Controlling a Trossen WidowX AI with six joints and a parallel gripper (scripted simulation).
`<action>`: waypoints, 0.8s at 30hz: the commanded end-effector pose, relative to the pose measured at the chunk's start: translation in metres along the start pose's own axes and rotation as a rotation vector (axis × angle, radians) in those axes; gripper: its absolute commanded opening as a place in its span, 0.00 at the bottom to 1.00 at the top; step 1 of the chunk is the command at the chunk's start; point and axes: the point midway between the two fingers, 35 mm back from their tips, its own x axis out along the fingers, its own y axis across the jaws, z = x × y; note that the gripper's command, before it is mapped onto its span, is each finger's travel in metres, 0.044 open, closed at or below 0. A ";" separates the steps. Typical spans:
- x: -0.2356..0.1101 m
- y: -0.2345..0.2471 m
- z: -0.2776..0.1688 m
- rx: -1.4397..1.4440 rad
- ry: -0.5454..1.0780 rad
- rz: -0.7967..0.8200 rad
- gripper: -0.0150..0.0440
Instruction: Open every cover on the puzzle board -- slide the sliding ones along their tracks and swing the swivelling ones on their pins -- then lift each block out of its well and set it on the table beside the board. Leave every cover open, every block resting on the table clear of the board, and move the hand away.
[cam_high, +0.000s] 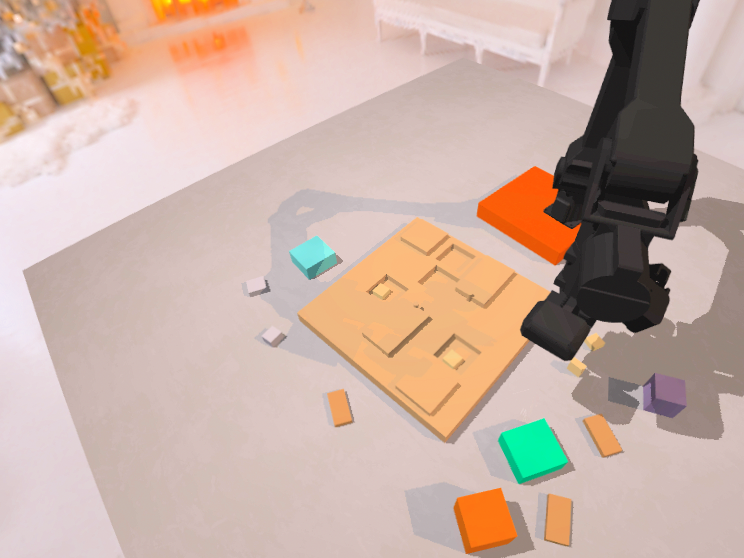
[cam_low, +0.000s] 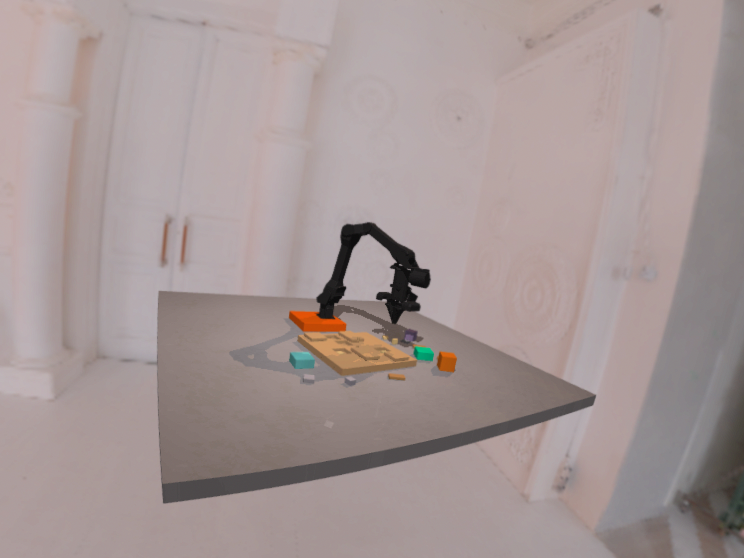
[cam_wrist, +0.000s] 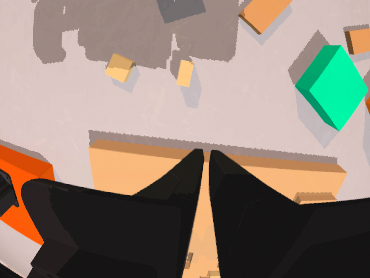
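Note:
The tan puzzle board (cam_high: 342, 318) (cam_low: 336, 359) (cam_wrist: 133, 167) lies mid-table. Its wells stand uncovered, with the covers (cam_high: 423, 236) (cam_high: 487, 281) pushed aside. One small tan block (cam_high: 381, 291) sits in the left well and another (cam_high: 453, 359) in the near well. The two far wells (cam_high: 454, 255) look empty. Two small tan blocks (cam_high: 594, 341) (cam_high: 576, 366) (cam_wrist: 120, 67) (cam_wrist: 185, 73) lie on the table right of the board. My gripper (cam_low: 394, 320) (cam_wrist: 205, 158) is shut and empty, raised above the board's right edge, near those two blocks.
The arm's orange base pad (cam_high: 516, 213) (cam_low: 317, 321) sits behind the board. A cyan block (cam_high: 312, 256), green block (cam_high: 533, 449) (cam_wrist: 332, 87), orange block (cam_high: 484, 519), purple block (cam_high: 664, 394), flat tan pieces (cam_high: 339, 407) (cam_high: 602, 434) and small grey cubes (cam_high: 256, 285) lie around the board.

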 end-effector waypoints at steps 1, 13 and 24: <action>0.001 -0.020 -0.016 0.318 0.005 0.004 0.25; 0.001 -0.065 -0.065 1.111 0.010 -0.004 0.25; 0.004 -0.088 -0.108 1.671 0.013 -0.012 0.25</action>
